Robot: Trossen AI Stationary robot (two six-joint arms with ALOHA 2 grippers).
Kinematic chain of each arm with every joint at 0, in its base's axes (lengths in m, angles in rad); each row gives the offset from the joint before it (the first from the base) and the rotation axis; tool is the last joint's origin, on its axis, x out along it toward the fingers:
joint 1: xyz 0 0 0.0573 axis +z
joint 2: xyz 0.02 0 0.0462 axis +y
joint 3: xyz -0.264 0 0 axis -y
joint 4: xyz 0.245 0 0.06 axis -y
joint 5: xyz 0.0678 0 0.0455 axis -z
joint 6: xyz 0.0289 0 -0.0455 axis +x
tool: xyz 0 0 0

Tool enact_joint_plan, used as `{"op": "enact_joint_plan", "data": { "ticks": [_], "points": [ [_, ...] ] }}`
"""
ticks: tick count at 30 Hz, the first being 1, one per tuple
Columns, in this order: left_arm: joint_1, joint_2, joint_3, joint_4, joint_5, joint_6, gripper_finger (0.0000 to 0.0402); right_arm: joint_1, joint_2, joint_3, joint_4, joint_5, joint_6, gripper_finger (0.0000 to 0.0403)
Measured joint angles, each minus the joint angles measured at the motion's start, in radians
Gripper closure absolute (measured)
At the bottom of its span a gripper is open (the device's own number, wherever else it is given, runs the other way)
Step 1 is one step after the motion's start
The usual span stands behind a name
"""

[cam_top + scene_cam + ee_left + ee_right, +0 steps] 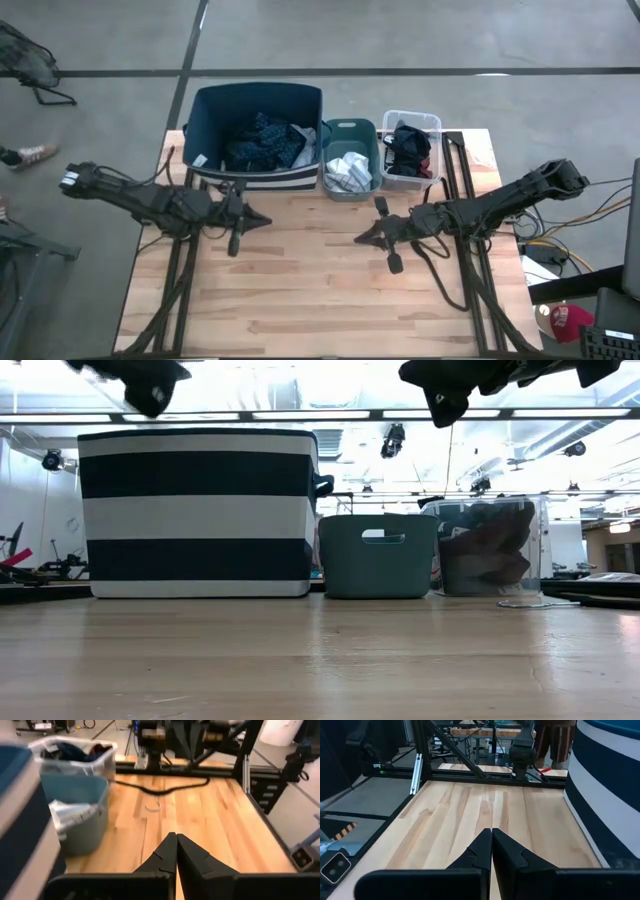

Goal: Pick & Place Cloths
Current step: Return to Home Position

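The cloths lie in three bins at the table's far edge: dark dotted and light pieces (265, 140) in the navy striped bin (208, 110), a white piece (348, 170) in the teal bin (351, 128), black and maroon pieces (410, 148) in the clear bin (410, 117). My left gripper (264, 222) hovers shut and empty just in front of the navy bin, pointing toward the table's right. My right gripper (358, 240) hovers shut and empty mid-table, in front of the teal bin, pointing left. Both hang well above the wood (300, 660) in the low view.
The wooden tabletop (320, 300) in front of the bins carries nothing. Black frame rails (455, 180) and cables run along the right side. In the right wrist view a person's legs (559, 742) stand beyond the table.
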Motion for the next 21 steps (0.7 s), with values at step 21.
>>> {"op": "enact_joint_plan", "data": {
  "ticks": [21],
  "points": [
    [-0.004,-0.398,-0.357,0.155,0.075,0.002,0.0396,-0.006,-0.325,-0.151,-0.069,-0.003,-0.043,0.0394]
  ]
}}
